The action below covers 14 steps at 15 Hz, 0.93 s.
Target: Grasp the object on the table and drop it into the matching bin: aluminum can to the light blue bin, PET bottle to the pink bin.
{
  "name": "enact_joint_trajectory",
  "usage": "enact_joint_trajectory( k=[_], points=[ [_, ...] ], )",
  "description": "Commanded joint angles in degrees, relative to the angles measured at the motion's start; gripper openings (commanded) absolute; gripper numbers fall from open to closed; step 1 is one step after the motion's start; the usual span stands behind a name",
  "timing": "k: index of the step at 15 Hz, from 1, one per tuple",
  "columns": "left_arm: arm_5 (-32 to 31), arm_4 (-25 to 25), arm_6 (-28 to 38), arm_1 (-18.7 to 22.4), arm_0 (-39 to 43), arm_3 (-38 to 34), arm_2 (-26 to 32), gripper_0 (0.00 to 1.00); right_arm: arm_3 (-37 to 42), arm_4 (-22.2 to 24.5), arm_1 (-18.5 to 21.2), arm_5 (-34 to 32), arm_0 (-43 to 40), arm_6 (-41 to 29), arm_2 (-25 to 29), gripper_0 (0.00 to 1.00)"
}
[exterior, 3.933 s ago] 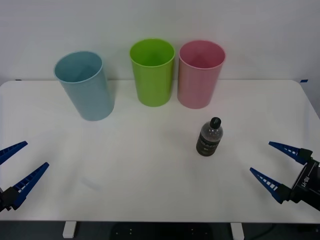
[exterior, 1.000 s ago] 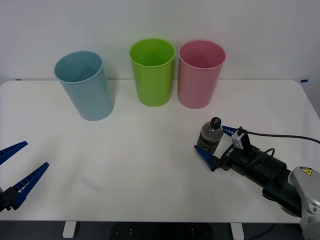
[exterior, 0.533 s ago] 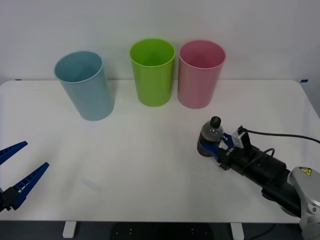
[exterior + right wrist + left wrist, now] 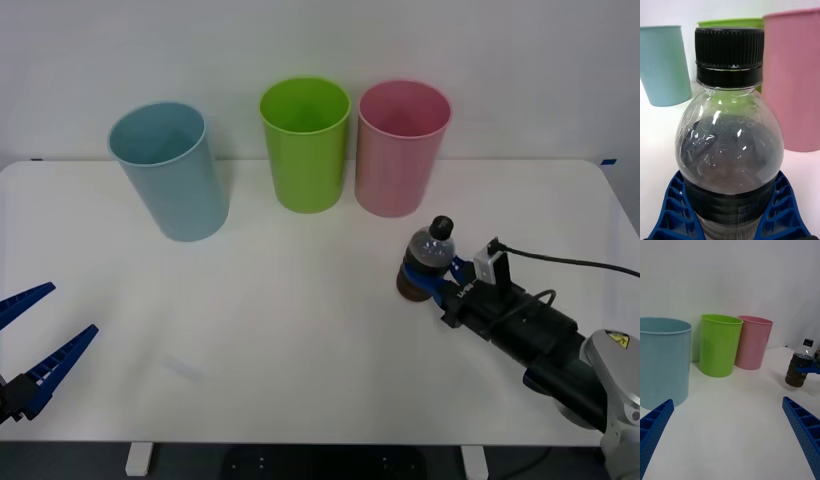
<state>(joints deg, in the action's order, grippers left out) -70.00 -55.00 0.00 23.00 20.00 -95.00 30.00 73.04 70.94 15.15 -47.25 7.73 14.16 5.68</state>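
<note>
Front view: right gripper (image 4: 437, 283) clamps the PET bottle (image 4: 423, 262) on the table (image 4: 300, 330), right of centre, cap tilted slightly rightward (long axis near vertical).

Right wrist: fingers (image 4: 672, 210) flank its label.

Left wrist: left gripper (image 4: 728, 435) spread, idle.

The right gripper (image 4: 432, 278) reaches forward over mid-right, its blue fingers (image 4: 675, 210) clamped, apparently lifted slightly. The left gripper (image 4: 28, 340) waits near-left, fingers spread wide.
</note>
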Motion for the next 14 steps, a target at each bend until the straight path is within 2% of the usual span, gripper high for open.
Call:
enact_joint_trajectory(
  k=[1,4,10,14],
  points=[
    [0.0,0.0,0.0,0.0,0.0,0.0,0.0,1.0,3.4,-2.5,1.2,0.8,-2.0,-0.9,0.0,0.0],
    [0.0,0.0,0.0,0.0,0.0,0.0,0.0,1.0,8.6,-4.9,3.3,1.5,-4.9,-2.7,-0.1,0.0],
    [0.0,0.0,0.0,0.0,0.0,0.0,0.0,1.0,21.3,-5.0,7.3,2.5,-8.3,-16.9,-0.1,0.0],
    [0.0,0.0,0.0,0.0,0.0,0.0,0.0,1.0,26.8,-4.9,10.4,3.8,-8.4,-25.0,-0.1,0.0]
  ],
)
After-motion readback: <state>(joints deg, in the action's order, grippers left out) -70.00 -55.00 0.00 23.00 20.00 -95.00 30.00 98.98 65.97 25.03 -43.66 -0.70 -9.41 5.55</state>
